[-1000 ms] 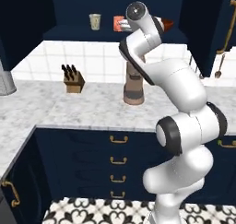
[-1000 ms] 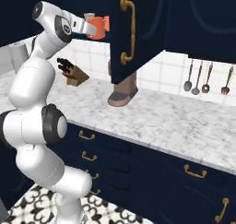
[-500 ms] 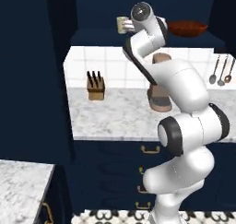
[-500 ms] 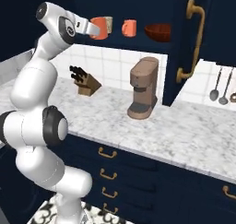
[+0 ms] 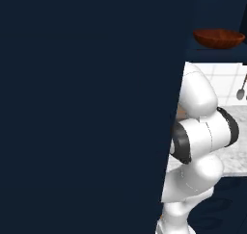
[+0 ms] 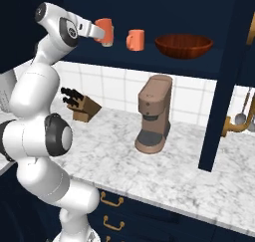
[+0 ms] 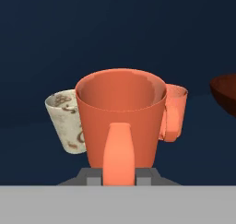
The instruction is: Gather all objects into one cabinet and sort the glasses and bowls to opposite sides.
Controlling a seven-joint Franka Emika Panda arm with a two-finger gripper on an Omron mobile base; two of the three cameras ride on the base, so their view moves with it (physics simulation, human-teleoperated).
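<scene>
We see a brown coffee machine (image 6: 154, 114) on the marble counter (image 6: 199, 179), knife block (image 6: 80, 105) left of it, hanging utensils (image 6: 240, 117) at right, patterned cream cup (image 7: 65, 121).

Hard to make out much in the left base view — big dark cabinet panel (image 5: 87, 108) in the way, covering most of the arm and the counter; bowl (image 5: 219, 37) peeks out top right, just inside the right edge; hanging utensil (image 5: 240, 90) clipped by that edge. In the hand view, held orange-red cup (image 7: 120, 121) blocks most of a patterned cream cup (image 7: 66, 121) and a second orange cup (image 7: 173, 111); fingertips showing in front of it — bowl sliced off at the right.
</scene>
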